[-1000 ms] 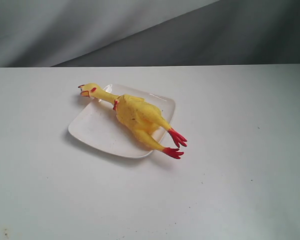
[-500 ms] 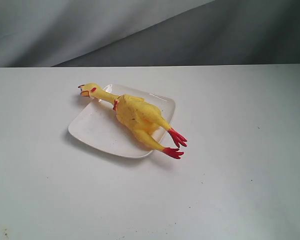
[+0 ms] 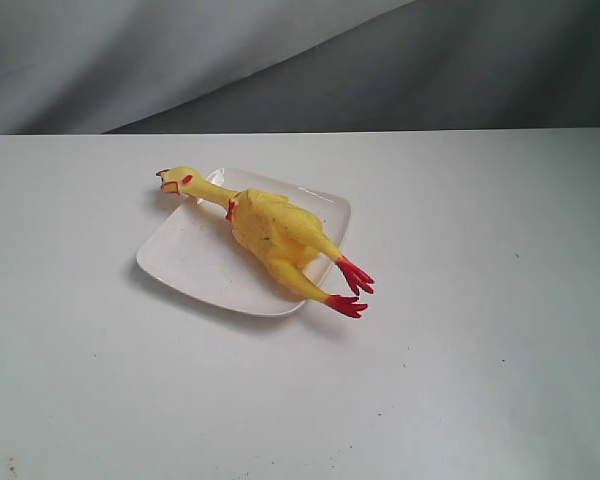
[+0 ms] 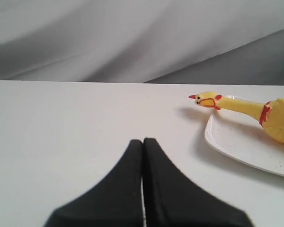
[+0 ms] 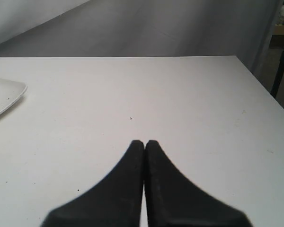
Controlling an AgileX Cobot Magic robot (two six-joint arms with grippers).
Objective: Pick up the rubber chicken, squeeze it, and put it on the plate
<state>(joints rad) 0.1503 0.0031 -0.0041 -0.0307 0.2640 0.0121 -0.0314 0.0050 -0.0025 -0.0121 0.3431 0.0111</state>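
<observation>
Rubber chicken (image 3: 275, 235) lies on the plate (image 3: 185, 260), body resting on the white surface. Its long axis runs diagonally in the exterior view: head at the far left, poking out past the plate's corner, and red feet at the near right, hanging over the opposite edge above the table (image 3: 460, 350). Neither of my arms shows in that view, so both stand well apart from the toy. My left gripper (image 4: 143, 142) has its jaws pressed together on nothing, and it looks along the table with the chicken's head and neck ahead and off to one side. My right gripper (image 5: 145, 143) is likewise closed and empty, and its camera sees only a corner of the plate at the frame's edge. I judge the left arm better placed, at the head end. From how things lie, the placing looks done, and whether the squeeze happened I cannot tell.
</observation>
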